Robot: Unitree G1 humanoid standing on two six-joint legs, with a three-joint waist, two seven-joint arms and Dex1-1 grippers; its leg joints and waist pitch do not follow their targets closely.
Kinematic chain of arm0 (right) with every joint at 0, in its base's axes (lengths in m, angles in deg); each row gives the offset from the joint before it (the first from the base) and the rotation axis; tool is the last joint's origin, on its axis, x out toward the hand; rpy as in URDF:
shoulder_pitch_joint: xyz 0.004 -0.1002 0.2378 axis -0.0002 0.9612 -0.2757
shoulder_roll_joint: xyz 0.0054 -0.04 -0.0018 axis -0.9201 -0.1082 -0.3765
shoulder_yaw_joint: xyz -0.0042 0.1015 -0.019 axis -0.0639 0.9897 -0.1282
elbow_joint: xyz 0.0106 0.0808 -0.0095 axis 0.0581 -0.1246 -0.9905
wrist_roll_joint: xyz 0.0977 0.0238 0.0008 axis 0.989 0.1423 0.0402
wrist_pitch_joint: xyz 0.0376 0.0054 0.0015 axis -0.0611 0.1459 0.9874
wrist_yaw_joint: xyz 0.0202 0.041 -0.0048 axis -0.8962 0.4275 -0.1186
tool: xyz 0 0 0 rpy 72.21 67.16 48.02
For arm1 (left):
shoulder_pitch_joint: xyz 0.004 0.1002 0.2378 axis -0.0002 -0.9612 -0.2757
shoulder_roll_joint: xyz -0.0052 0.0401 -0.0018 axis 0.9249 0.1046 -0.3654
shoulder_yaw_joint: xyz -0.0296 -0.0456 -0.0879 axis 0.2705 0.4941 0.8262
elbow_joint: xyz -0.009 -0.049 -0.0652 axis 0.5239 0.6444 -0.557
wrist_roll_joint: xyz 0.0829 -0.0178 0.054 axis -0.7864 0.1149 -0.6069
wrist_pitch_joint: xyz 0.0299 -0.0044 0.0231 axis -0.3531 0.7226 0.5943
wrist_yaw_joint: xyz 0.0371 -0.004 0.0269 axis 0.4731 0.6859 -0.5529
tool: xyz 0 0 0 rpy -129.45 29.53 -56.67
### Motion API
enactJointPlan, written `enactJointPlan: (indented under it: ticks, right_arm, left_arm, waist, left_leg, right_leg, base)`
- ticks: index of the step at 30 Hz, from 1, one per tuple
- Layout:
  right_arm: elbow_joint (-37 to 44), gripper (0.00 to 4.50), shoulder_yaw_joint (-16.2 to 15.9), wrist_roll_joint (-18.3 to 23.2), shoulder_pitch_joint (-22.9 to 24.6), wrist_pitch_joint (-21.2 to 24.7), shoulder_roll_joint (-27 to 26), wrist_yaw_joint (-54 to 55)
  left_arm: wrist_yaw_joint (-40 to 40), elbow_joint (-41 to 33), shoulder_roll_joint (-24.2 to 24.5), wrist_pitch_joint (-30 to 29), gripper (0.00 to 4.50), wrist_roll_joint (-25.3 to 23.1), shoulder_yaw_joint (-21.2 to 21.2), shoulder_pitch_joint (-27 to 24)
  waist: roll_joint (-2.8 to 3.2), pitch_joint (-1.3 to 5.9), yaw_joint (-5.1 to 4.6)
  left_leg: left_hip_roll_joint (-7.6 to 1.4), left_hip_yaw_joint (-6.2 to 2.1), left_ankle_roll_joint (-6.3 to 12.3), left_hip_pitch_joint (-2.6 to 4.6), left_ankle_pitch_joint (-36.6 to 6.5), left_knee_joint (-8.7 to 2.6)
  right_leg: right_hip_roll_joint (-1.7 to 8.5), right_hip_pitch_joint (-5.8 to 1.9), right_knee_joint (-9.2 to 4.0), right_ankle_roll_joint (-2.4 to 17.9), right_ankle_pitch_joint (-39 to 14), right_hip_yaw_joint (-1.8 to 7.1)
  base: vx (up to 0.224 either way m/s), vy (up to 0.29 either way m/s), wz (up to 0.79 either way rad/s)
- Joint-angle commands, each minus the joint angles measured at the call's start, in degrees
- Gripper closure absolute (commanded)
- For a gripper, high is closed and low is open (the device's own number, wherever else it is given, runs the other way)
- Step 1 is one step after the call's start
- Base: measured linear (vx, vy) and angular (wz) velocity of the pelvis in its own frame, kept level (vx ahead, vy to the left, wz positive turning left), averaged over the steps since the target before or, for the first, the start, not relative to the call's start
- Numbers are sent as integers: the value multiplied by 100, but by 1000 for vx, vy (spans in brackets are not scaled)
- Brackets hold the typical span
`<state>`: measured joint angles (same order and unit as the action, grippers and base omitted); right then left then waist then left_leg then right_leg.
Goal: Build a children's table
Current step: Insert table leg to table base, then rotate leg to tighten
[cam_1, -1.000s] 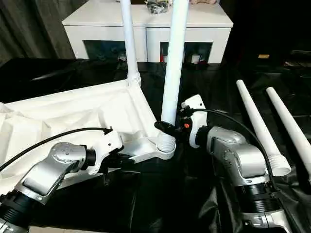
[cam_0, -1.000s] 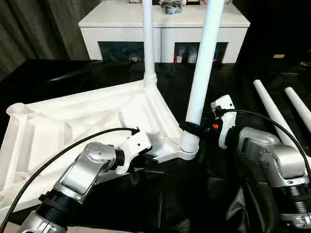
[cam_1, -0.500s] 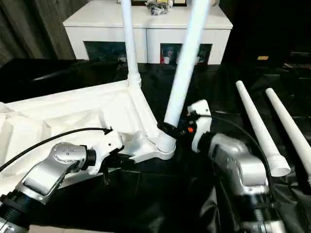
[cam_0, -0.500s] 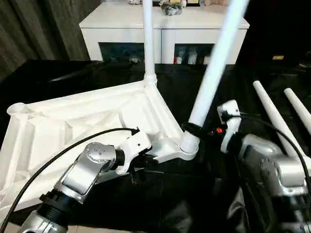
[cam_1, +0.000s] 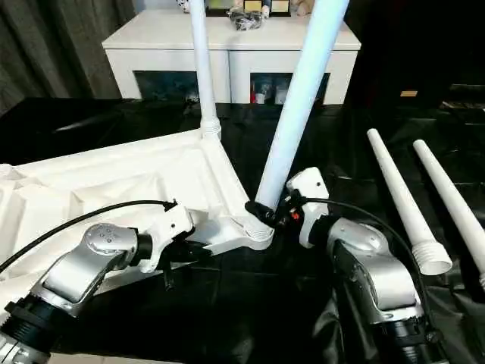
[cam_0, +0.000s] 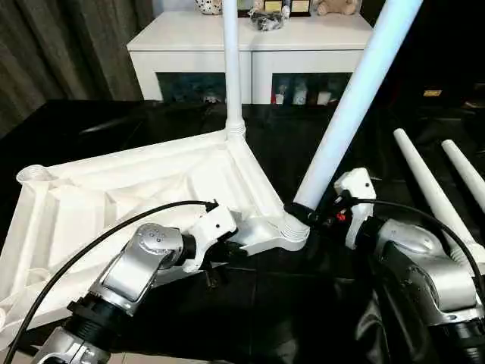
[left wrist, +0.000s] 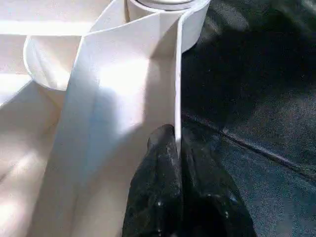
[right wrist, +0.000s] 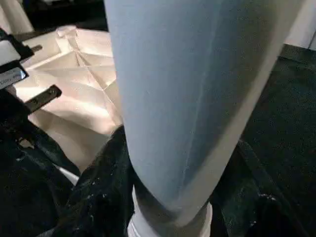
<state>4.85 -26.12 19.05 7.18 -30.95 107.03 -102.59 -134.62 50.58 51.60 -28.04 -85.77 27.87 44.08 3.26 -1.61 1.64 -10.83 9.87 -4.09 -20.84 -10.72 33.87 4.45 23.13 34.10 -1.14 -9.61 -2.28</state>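
The children's table top (cam_0: 114, 201) lies upside down, ribbed side up. One leg (cam_0: 231, 68) stands upright in the far corner socket. A second leg (cam_0: 348, 114) sits with its foot in the near corner socket (cam_0: 282, 236) and leans to the right. My right gripper (cam_0: 303, 214) is shut around this leg just above the socket, one black finger (right wrist: 98, 192) on each side. My left gripper (left wrist: 176, 136) is shut on the thin rim of the table top, close to that same socket.
Two loose legs (cam_0: 428, 182) (cam_0: 464, 168) lie on the black-covered work table (cam_0: 288, 303) at the right. A white cabinet (cam_0: 250, 45) with glass doors stands behind. My left arm's cable (cam_0: 91, 243) arcs over the table top.
The leg in the near socket has swung from almost upright to a clear lean to the right, and my right gripper has turned with it. My left gripper kept its hold on the rim.
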Motion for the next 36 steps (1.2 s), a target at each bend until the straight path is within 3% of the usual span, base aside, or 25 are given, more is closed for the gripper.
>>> enactJointPlan:
  ticks: [1, 4, 7, 9, 13, 15, 20, 28, 36]
  right_arm:
    - [-391, 266, -282, -202, 63, 496, 79, -85]
    - [-599, 266, -375, -166, -197, 789, 89, -199]
    - [-828, 266, -475, -225, -377, 790, 93, -305]
    - [-1059, 266, -535, -274, -559, 848, 53, -323]
    - [-1364, 266, -694, -449, -715, 780, 41, -410]
    - [-1375, 266, -727, -445, -704, 817, 41, -463]
    - [-1336, 266, -774, -426, -627, 825, 55, -496]
    - [-1391, 266, -720, -472, -585, 798, -2, -455]
    - [-1449, 266, -691, -492, -611, 761, -43, -421]
  left_arm:
    - [169, 56, 52, 81, 450, -29, 172, 89]
    - [153, 22, 69, 90, 450, -22, 167, 65]
    - [146, 18, 77, 107, 450, -26, 158, 53]
    - [145, 29, 74, 123, 450, -31, 148, 62]
    - [154, 35, 75, 132, 450, -35, 145, 69]
    - [167, 32, 68, 130, 450, -34, 148, 69]
    - [177, 24, 69, 117, 450, -22, 153, 64]
    - [126, 110, 128, 160, 450, -46, 182, 115]
    - [118, 139, 157, 149, 450, -44, 206, 119]
  waist:
    - [-113, 229, 8]
    - [-145, 229, -6]
    - [-134, 224, -10]
    - [-174, 217, -21]
    - [-185, 190, -58]
    - [-201, 187, -72]
    - [-223, 189, -97]
    - [-184, 175, -124]
    - [-203, 167, -139]
  left_leg:
    - [-123, -59, 77, 23, -1951, -446]
    - [-127, -68, 59, 25, -2006, -449]
    - [-129, -73, 43, 16, -2028, -455]
    - [-125, -76, 32, 17, -2071, -458]
    - [-121, -98, -25, 33, -2325, -469]
    - [-111, -97, -45, 82, -2462, -453]
    - [-120, -110, -34, 78, -2550, -476]
    - [-115, -121, -60, 90, -2752, -480]
    - [-113, -132, -59, 87, -2837, -488]
  right_leg:
    - [259, -170, -538, 792, -2737, 150]
    - [262, -161, -543, 775, -2791, 149]
    - [269, -166, -535, 799, -2773, 145]
    - [272, -164, -534, 781, -2852, 142]
    - [277, -137, -580, 659, -3232, 124]
    - [282, -98, -627, 562, -3464, 130]
    - [269, -96, -619, 578, -3352, 126]
    - [263, -70, -650, 552, -3493, 115]
    - [269, -57, -673, 482, -3664, 105]
  base:
    - [0, 0, 0]
    - [0, 0, 0]
    - [0, 0, 0]
    - [0, 0, 0]
    - [0, 0, 0]
    - [0, 0, 0]
    - [0, 0, 0]
    - [0, 0, 0]
    - [0, 0, 0]
